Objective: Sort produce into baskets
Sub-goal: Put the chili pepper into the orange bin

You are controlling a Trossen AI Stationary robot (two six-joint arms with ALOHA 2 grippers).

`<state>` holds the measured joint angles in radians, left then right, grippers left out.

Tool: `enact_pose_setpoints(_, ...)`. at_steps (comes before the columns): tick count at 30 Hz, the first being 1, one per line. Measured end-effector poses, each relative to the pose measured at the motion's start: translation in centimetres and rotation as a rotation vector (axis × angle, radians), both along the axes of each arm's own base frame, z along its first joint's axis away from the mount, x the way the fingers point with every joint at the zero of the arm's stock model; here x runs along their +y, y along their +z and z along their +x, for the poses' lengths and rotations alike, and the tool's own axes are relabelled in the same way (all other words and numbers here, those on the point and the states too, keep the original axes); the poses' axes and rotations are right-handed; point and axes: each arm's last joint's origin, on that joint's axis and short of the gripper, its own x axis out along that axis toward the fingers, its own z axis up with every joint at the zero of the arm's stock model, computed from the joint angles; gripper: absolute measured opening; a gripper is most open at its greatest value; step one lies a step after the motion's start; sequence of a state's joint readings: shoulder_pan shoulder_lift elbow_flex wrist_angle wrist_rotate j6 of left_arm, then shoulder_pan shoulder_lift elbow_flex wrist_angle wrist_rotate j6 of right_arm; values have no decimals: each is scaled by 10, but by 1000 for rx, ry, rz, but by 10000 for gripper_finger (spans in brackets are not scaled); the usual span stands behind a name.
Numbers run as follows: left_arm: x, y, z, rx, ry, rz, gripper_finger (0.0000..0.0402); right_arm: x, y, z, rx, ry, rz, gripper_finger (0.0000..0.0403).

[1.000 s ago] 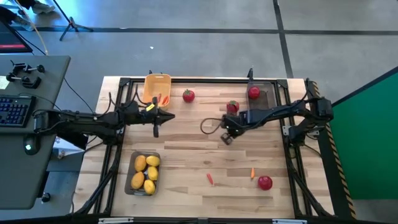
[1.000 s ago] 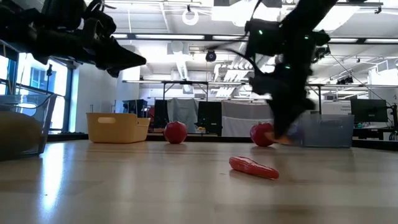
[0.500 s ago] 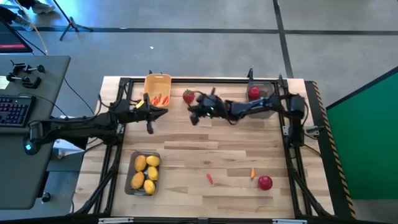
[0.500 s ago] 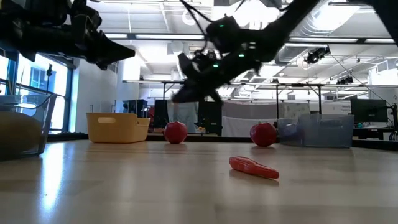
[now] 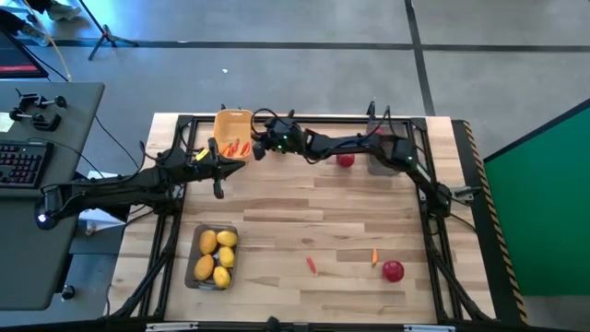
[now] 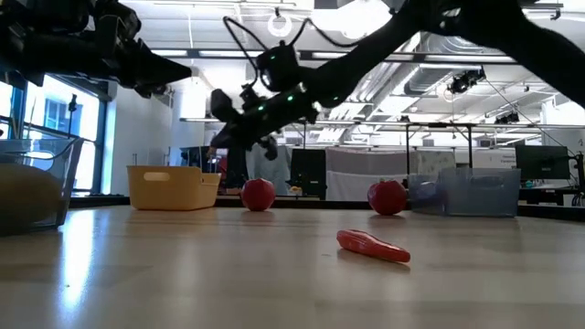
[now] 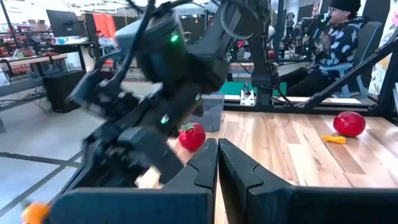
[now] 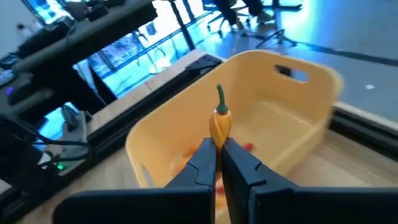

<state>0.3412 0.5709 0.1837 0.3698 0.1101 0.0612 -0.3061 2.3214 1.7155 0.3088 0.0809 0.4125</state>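
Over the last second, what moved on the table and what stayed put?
The right gripper, shut on an orange pepper, swept from mid-table across to the yellow basket and now hangs at its rim. The left gripper, shut and empty, drew back slightly beside that basket. The tray of lemons, the two loose peppers and the near red fruit stayed put.
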Motion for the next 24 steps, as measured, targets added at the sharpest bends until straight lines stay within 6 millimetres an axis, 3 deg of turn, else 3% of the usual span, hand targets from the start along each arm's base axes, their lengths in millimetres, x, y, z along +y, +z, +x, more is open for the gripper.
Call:
enact_pose_setpoints(6, 0, 0, 0, 1, 3, 3, 0, -8, -14, 27, 11, 36, 27, 0)
enact_pose_setpoints(12, 1, 0, 0, 1, 27, 3, 0, -11, -20, 36, 65, 41, 42, 14)
enact_pose_setpoints(24, 1, 0, 0, 4, 28, 20, 0, -7, -24, 36, 102, 119, 44, 166)
